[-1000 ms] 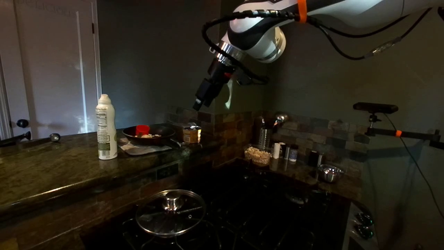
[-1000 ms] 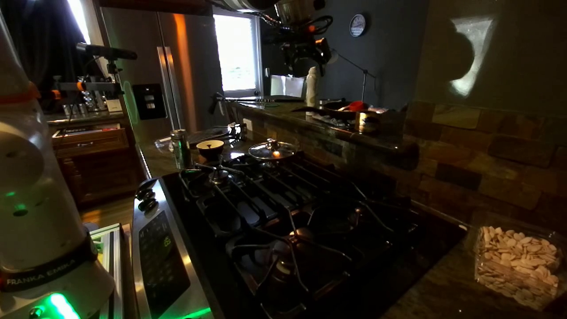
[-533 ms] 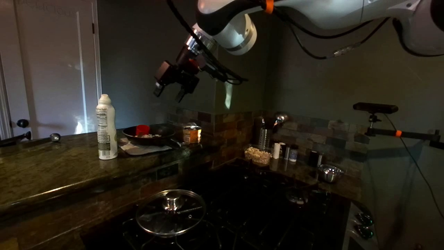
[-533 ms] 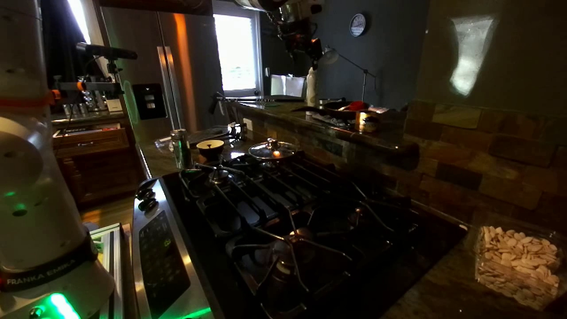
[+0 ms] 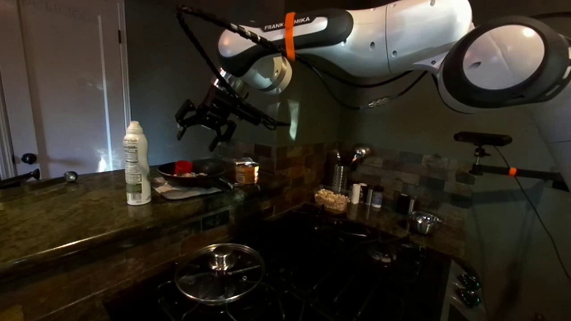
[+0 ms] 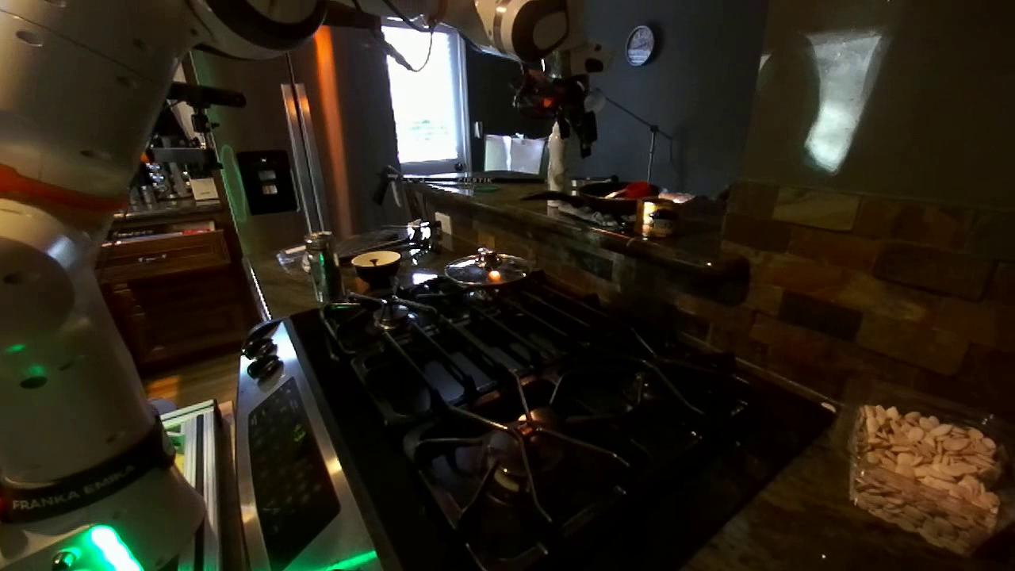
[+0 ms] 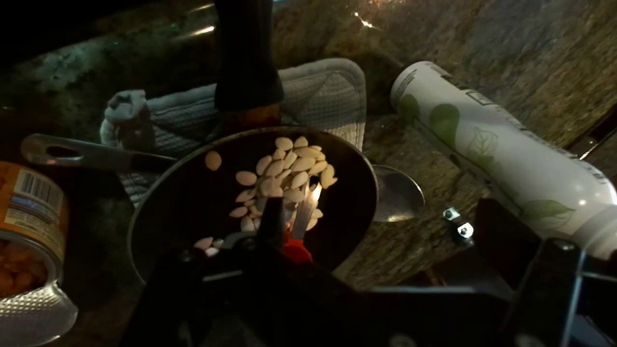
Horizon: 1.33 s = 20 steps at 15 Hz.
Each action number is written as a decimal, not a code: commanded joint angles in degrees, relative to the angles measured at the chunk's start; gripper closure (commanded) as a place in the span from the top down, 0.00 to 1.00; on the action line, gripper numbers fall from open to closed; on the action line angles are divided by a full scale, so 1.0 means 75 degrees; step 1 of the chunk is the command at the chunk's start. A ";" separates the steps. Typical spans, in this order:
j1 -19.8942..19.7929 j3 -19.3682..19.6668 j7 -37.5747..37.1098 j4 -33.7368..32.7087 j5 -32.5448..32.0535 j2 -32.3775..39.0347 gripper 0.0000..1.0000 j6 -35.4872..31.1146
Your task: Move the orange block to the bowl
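My gripper (image 5: pixel 196 140) hangs open in the air above the dark pan on the raised counter. Nothing is between its fingers (image 7: pixel 271 217) in the wrist view. No orange block can be made out; it is hidden or out of view. The pan (image 7: pixel 159 212) holds pale seeds and a red cup (image 7: pixel 296 251) with a metal handle, partly covered by a finger in the wrist view. A shiny metal bowl (image 5: pixel 424 221) sits beyond the stove in an exterior view, and a small dark bowl (image 6: pixel 377 266) with a cream inside stands past the burners in an exterior view.
Beside the pan stand a tall white spray bottle (image 7: pixel 491 149) and an orange-labelled can (image 7: pixel 33 207). A folded towel (image 7: pixel 328 86) lies under the pan, a spoon (image 7: pixel 397 193) beside it. Below are a glass lid (image 5: pixel 218 274), the stove (image 6: pixel 507 396) and a seed container (image 6: pixel 928 468).
In the exterior view the gripper has swung left and then lower, over the pan, and turned so that both fingers show spread. The objects on the counter have not moved.
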<state>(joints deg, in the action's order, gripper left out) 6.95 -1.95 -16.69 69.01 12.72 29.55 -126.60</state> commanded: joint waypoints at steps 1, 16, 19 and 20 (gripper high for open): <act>-0.0002 0.0004 0.0016 0.0003 -0.0003 0.0033 1.00 -0.0023; 0.0889 0.1011 -0.6965 -0.3670 -0.1673 0.2777 1.00 0.0698; 0.0560 0.0807 -0.6727 -0.4250 -0.1498 0.3275 1.00 0.0829; 0.0428 0.0685 -0.6471 -0.4434 -0.1406 0.3401 1.00 0.0802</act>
<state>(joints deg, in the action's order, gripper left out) 12.50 5.08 -66.52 44.16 1.16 49.76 -123.29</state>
